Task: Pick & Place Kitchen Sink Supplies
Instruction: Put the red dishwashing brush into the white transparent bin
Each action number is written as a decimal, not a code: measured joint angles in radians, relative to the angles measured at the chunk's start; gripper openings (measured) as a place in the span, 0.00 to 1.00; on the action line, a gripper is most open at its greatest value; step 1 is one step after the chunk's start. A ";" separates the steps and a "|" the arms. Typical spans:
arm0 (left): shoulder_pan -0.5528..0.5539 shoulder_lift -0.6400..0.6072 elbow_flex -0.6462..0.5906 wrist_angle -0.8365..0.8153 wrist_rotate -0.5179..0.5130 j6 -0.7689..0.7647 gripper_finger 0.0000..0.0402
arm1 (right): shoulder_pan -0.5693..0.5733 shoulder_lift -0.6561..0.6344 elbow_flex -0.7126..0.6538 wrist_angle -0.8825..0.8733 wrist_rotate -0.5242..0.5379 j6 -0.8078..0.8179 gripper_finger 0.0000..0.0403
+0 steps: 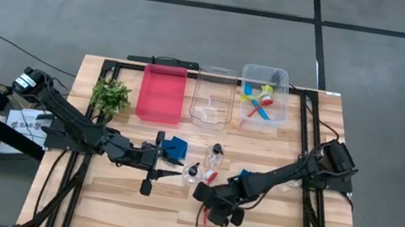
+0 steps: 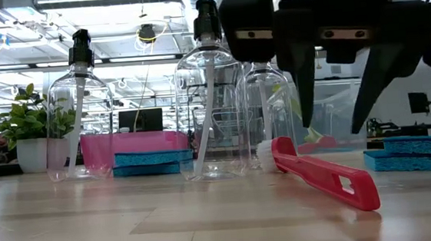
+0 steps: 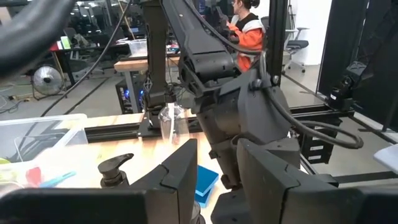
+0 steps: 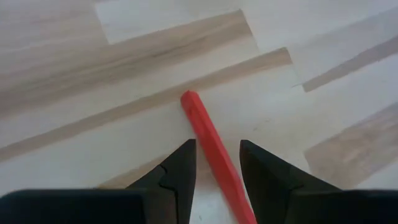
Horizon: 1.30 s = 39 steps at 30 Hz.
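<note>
right gripper [image 4: 216,163]: lower middle of the high view, jaws spread and straddling the thin red long-handled brush [image 4: 211,149], which lies flat on the wooden tabletop [image 4: 93,93]. Nothing clamped yet, handle sits in the gap.

step in hand: looks like lining up to grab the red brush, so early in that pick.

next move: I'd say drop a touch, close on the handle, lift, then carry it toward the clear plastic bin [image 1: 270,96] at upper right, which already holds coloured brushes.

left gripper [image 1: 152,172]: centre-left of the high view, jaws apart with nothing between them, right beside a blue square sponge [image 1: 176,148].

nearby stuff: small clear pump bottles [image 1: 215,155] stand just above the right gripper, close enough to clip on the lift. Second clear bin [image 1: 213,95] and red tray [image 1: 162,92] along the top, small green leafy plant [image 1: 112,95] at upper left.

in the way: mostly those bottles, plus the left arm sitting near.
</note>
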 joint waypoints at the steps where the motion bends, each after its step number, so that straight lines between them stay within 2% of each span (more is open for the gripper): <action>1: 0.000 0.000 0.000 0.000 0.000 0.000 0.29 | -0.007 0.000 0.000 -0.001 -0.020 -0.013 0.29; 18: -0.002 0.000 0.000 0.000 0.000 -0.019 0.29 | -0.063 0.012 0.000 -0.005 -0.046 -0.155 0.29; 22: -0.002 0.000 0.000 0.001 0.000 -0.023 0.29 | -0.061 0.033 0.000 -0.031 0.007 -0.193 0.29; 25: -0.002 0.000 0.000 0.011 0.000 -0.026 0.29 | -0.040 0.034 -0.002 -0.046 0.098 -0.243 0.29; 30: -0.002 0.000 0.000 0.019 0.000 -0.026 0.29 | -0.015 0.033 -0.001 -0.034 0.162 -0.304 0.29; 39: -0.002 0.000 0.000 0.024 0.000 -0.026 0.29 | -0.016 0.034 0.000 -0.043 0.168 -0.327 0.29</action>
